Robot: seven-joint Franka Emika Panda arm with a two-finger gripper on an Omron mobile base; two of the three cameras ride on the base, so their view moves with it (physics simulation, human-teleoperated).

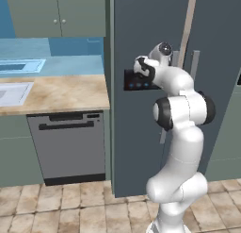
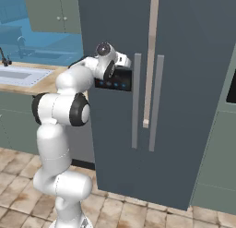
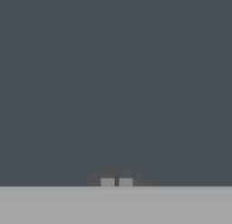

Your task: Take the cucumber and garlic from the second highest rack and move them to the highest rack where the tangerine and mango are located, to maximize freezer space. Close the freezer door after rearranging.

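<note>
- Facing a freezer door [image 1: 141,133] that looks nearly shut in the left base view, with its beige strip showing along the seam, I have the arm folded high against the dark dispenser panel [image 1: 136,81].
- In the right base view I judge the grey bar handle [image 2: 136,100] the thing to reach (it stands just beside the hand); I'd back off first.
- The hand view puts the gripper [image 3: 116,182] close to the door face, jaws together, holding nothing. Cucumber, garlic and racks are hidden inside.
</note>
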